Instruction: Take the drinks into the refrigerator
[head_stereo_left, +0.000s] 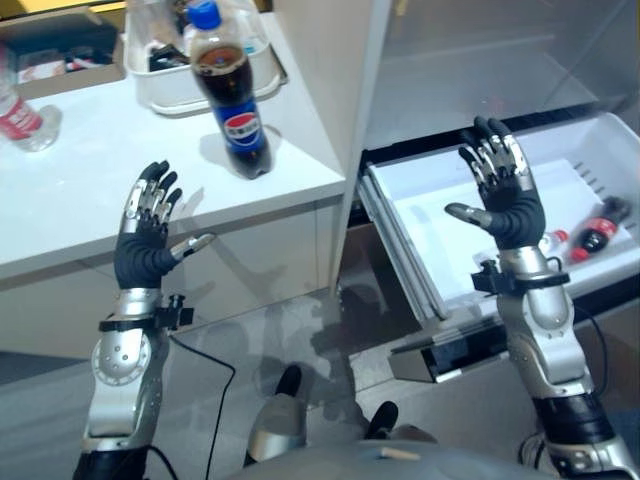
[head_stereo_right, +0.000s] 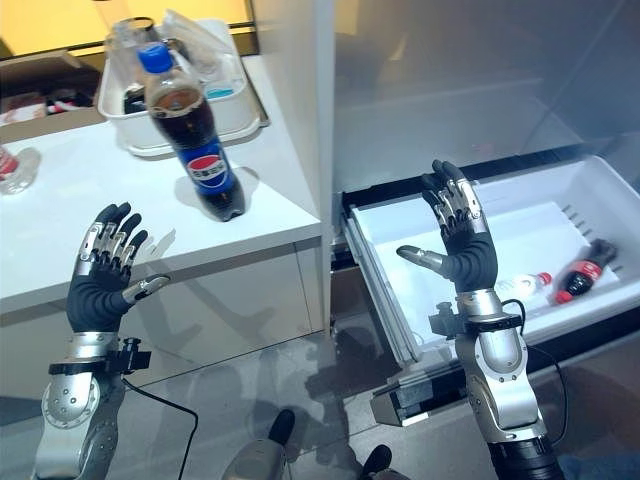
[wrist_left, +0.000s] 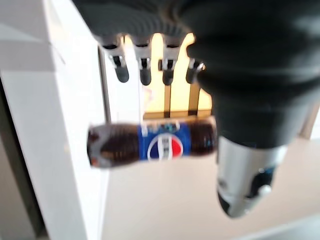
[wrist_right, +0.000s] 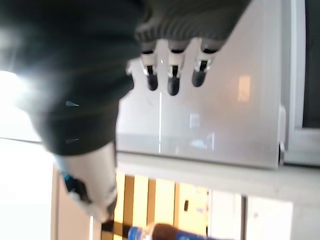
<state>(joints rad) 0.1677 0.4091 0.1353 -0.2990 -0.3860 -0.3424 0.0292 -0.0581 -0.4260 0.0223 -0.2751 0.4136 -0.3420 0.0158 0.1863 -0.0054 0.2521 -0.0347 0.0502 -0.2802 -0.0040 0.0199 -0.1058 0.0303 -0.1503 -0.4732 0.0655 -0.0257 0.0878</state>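
Nearest the camera, both hands are hanging in the air, palms raised. The left hand (head_stereo_left: 145, 235) is hovering in front of the white counter (head_stereo_left: 90, 190), its fingers (head_stereo_left: 155, 195) spreading straight and its thumb sticking out sideways, holding and touching nothing. The right hand (head_stereo_left: 505, 195) is hovering over the open refrigerator drawer (head_stereo_left: 440, 200), fingers likewise spreading upright with the thumb out to the side, also holding nothing.

Inside the smooth white plastic drawer, toward its right end, a small dark cola bottle (head_stereo_left: 598, 230) with a red label is lying on its side, and just beside it a small clear bottle (head_stereo_left: 553, 241) with a red cap is lying too, partly hidden behind the right wrist.

On the counter beyond the left hand, a tall cola bottle (head_stereo_left: 228, 95) with a blue cap and blue label is standing upright near the counter's right edge, close to the refrigerator's white side wall. Behind it a white rectangular tray (head_stereo_left: 175, 85) is holding dark items too unclear to name. At the far left a clear bottle (head_stereo_left: 22, 120) with a red label is standing on the counter.
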